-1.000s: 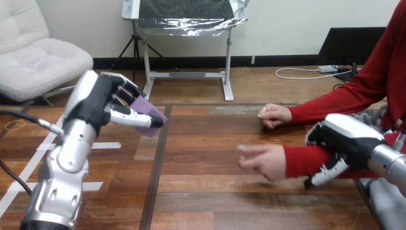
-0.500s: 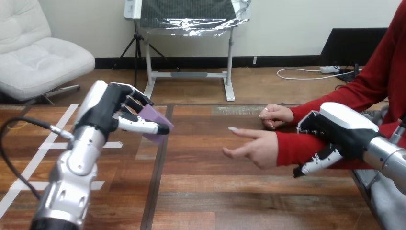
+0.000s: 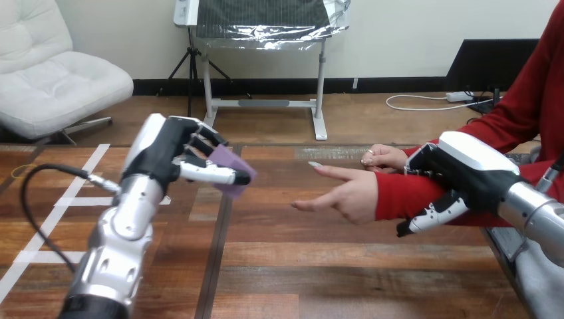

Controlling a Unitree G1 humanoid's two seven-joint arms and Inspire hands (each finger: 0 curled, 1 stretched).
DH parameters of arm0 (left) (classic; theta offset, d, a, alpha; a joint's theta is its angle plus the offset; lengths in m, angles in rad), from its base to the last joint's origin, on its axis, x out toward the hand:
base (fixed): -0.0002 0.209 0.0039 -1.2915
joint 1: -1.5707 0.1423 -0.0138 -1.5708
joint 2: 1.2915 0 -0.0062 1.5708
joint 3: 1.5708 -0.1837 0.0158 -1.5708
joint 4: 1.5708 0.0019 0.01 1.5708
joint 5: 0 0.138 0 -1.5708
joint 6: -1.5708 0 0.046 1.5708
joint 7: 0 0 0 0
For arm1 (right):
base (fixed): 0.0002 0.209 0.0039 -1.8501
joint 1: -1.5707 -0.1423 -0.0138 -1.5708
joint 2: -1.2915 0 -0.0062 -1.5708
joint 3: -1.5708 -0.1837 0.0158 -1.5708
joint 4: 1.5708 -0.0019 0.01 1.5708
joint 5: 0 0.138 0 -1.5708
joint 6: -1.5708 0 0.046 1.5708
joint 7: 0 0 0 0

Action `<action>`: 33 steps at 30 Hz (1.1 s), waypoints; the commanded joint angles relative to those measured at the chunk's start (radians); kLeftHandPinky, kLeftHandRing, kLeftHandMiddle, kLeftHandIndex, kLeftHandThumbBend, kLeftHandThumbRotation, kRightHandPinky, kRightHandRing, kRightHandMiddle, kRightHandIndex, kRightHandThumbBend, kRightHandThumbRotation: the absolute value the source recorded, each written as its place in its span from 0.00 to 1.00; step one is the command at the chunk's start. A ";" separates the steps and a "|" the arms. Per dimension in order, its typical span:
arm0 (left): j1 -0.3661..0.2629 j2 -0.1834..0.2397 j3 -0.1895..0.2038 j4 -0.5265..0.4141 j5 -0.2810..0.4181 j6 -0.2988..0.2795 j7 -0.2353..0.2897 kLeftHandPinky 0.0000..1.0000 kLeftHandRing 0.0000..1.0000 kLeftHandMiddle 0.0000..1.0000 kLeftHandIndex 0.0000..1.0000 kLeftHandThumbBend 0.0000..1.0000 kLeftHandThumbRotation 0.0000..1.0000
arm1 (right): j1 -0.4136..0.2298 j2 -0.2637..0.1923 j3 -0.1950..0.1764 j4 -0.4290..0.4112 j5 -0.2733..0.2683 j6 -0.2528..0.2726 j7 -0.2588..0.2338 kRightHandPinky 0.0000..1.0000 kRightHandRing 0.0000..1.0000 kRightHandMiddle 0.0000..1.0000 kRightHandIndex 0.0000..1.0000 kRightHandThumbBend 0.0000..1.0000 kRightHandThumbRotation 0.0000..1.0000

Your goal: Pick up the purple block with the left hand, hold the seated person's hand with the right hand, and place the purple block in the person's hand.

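L hand point(image 3: 166, 149) is up above the wooden table point(image 3: 319, 266), left of centre, pinching the purple block point(image 3: 229, 174): a small, pale lilac, flat-faced piece held tilted, w/ the thumb laid across its front face, the fingers curled behind its top edge and its lower corner poking out past the thumb tip. R hand point(image 3: 469, 174) is clasped on the person's red-sleeved forearm point(image 3: 399, 196) just behind the wrist, fingers over the top and thumb underneath. The person's nearer hand point(image 3: 346, 194) is raised off the table w/ fingers stretched toward the block but well apart from it, and the person's farther hand point(image 3: 384, 157) rests loosely closed on the table behind.
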 commanded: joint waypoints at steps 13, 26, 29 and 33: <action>-0.143 -0.069 -0.017 0.035 -0.013 -0.040 0.029 0.29 0.34 0.40 0.42 0.78 0.00 | -0.021 0.062 -0.053 -0.117 0.060 0.009 0.028 0.22 0.22 0.27 0.28 0.86 0.27; -0.180 -0.108 -0.023 0.080 -0.018 -0.071 0.029 0.28 0.34 0.40 0.43 0.77 0.00 | -0.019 0.094 -0.065 -0.186 0.078 0.058 0.070 0.21 0.22 0.26 0.28 0.86 0.28; -0.192 -0.118 -0.034 0.087 -0.010 -0.065 0.031 0.28 0.33 0.40 0.42 0.77 0.00 | -0.020 0.103 -0.064 -0.202 0.075 0.063 0.068 0.22 0.22 0.26 0.28 0.86 0.29; -0.203 -0.129 -0.043 0.093 -0.008 -0.059 0.032 0.28 0.33 0.40 0.42 0.77 0.00 | -0.020 0.114 -0.064 -0.226 0.068 0.078 0.067 0.23 0.24 0.28 0.30 0.86 0.29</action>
